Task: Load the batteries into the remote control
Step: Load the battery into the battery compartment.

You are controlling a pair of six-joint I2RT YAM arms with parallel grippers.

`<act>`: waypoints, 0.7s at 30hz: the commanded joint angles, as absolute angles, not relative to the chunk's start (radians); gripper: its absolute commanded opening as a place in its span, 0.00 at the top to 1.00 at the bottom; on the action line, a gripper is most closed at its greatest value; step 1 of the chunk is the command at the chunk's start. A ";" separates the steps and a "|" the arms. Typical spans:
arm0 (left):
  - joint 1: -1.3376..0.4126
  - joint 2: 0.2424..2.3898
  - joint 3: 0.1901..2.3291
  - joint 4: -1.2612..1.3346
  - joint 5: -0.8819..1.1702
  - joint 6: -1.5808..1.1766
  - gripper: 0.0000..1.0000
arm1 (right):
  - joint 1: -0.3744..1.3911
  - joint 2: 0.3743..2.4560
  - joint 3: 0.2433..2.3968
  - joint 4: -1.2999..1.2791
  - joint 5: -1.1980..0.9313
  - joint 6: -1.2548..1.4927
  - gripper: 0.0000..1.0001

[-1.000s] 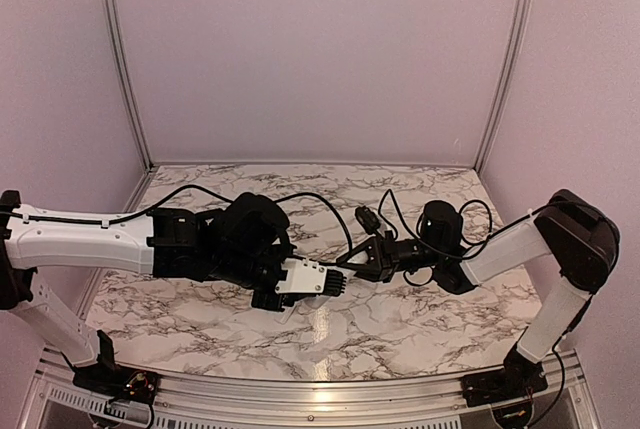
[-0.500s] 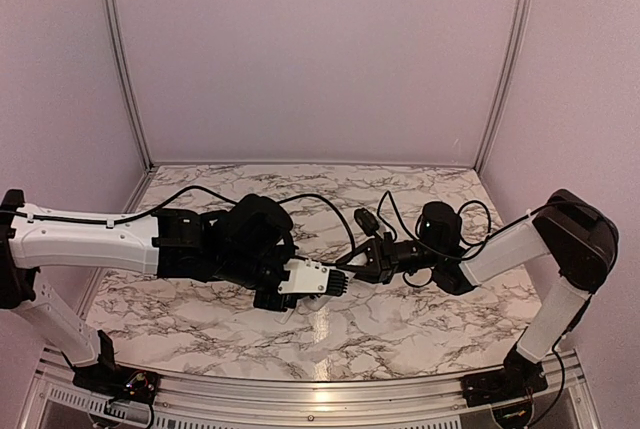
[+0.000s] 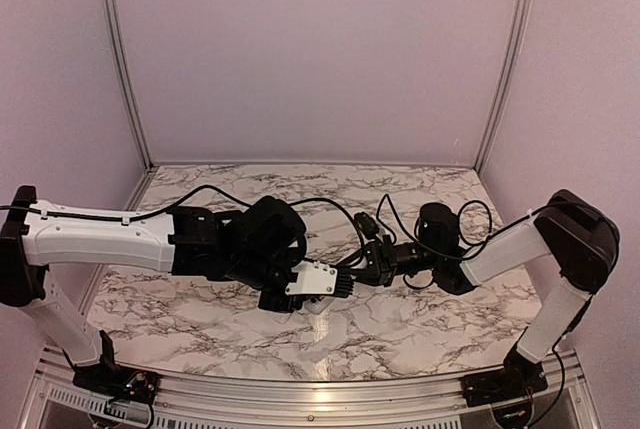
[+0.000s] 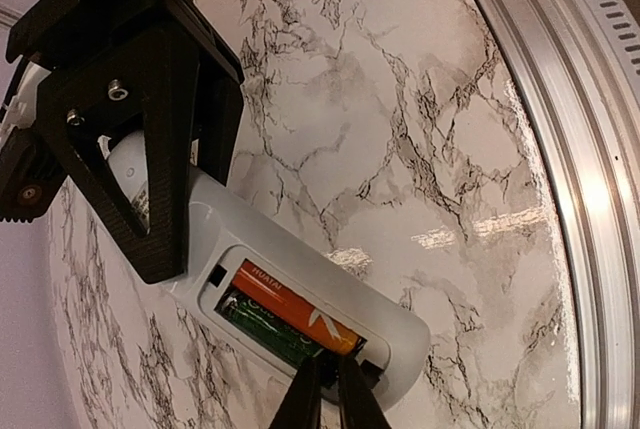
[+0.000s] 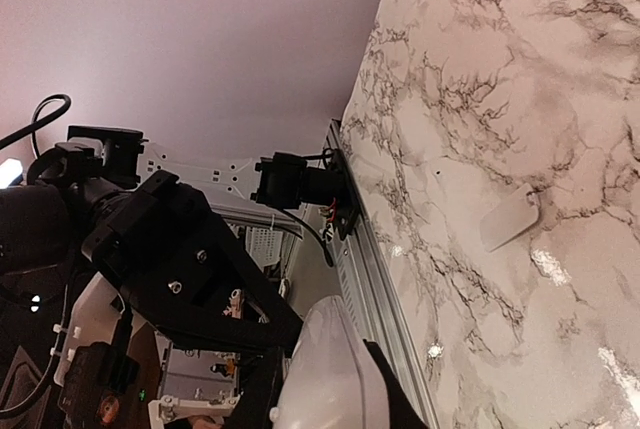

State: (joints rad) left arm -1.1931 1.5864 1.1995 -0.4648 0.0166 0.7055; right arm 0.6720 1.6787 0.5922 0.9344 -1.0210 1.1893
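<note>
From above, the remote control (image 3: 318,280) sits between the two arms, apparently lifted well above the marble surface (image 3: 400,334). The right jaws are clamped on one end of it, and the left jaws, drawn together into a narrow tip, meet its free end. In the left wrist view the remote control (image 4: 395,334) shows its open bay, with the batteries (image 4: 290,314) lying side by side inside, an orange one next to a green one. The closed left tips rest at the end of the orange cell, by the bay's end farthest from the right jaws. The step in hand looks like seating that last cell. It calls for a short, gentle push down and along the cell's axis, with the tip centred on the cell and not on the bay's rim. The right clamp has to hold firm as the counter-support. A skewed push could lever the orange cell up or skid onto the green one. In the right wrist view the remote control (image 5: 335,379) fills the bottom edge, too close to show the bay, so this view gives no check on the seating. The cover plate (image 5: 510,219) lies flat on the surface, well apart from the remote, and is probably wanted once both cells sit level.
</note>
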 commanded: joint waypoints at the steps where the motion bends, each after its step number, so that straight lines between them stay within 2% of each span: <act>1: -1.199 1.674 1.231 -0.549 0.008 0.673 0.92 | 0.699 1.600 0.650 1.006 -1.048 1.183 1.00; 13: -1.203 1.704 1.260 -0.595 -0.036 0.635 0.92 | 0.698 1.556 0.667 0.901 -1.044 1.104 1.00; 18: -1.196 1.589 1.232 -0.448 -0.044 0.560 0.82 | 0.691 1.544 0.672 0.801 -1.016 1.014 1.00; 20: -1.185 1.530 1.204 -0.363 -0.035 0.520 0.73 | 0.685 1.535 0.676 0.743 -0.992 0.953 1.00; 21: -1.178 1.504 1.184 -0.325 -0.031 0.499 0.65 | 0.680 1.531 0.678 0.702 -0.981 0.927 1.00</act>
State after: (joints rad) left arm -1.1973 1.6073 1.2404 -0.4507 -0.0257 0.5831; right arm 0.6746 1.5871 0.6094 0.7486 -0.9848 1.0359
